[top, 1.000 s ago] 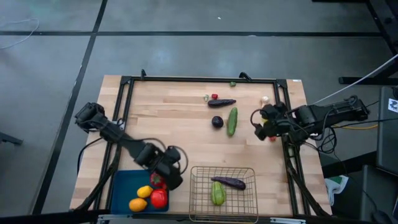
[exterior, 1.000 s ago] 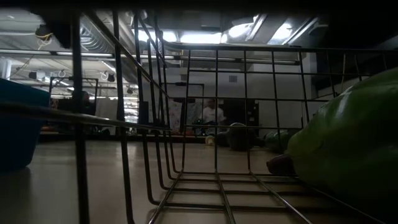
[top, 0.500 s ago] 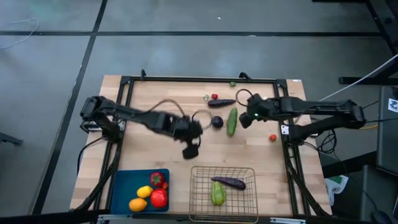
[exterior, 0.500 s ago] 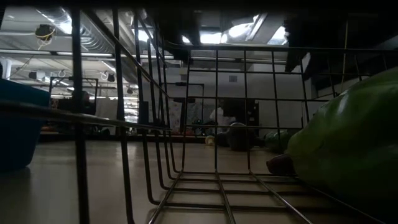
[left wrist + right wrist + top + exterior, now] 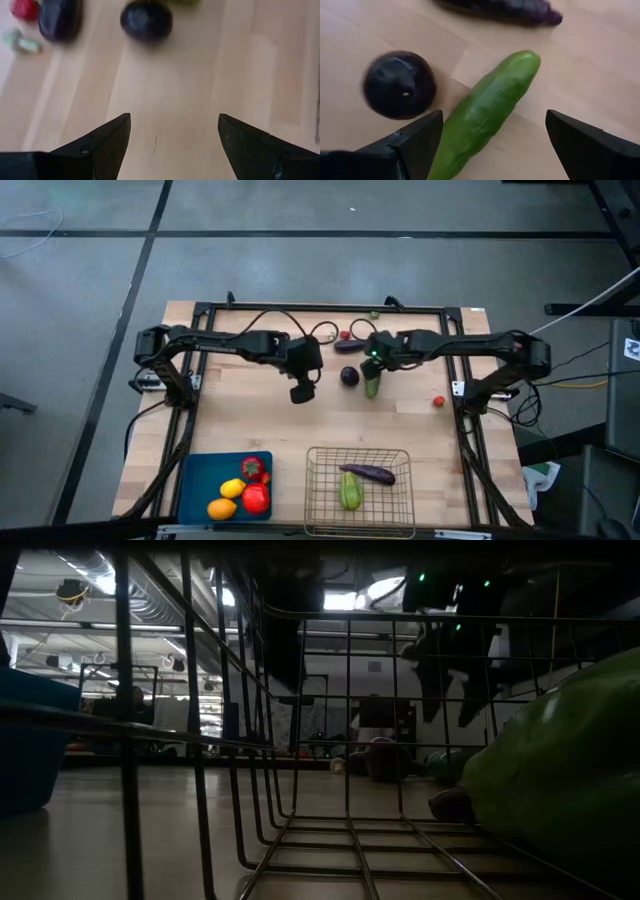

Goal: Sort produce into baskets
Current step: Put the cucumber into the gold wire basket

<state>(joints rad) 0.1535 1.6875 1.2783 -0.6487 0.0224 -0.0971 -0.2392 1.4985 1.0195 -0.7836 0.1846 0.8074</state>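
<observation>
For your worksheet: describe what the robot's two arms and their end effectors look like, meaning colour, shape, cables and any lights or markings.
Both arms are black, slim and jointed, with black cables looping along them. The left end effector and right end effector each carry two dark, wedge-shaped fingers tapering to points. A small green light glows on the right arm near its wrist. No markings can be made out.

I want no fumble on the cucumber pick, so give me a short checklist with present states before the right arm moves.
1. Right gripper open: ok.
2. Cucumber between its fingers: ok, though it lies at a slant.
3. Round dark purple fruit apart from the cucumber: cannot tell, very close.
4. Left gripper empty and open, off to the side: ok.
5. Wire basket has room: ok, only a green vegetable and an eggplant inside.
</observation>
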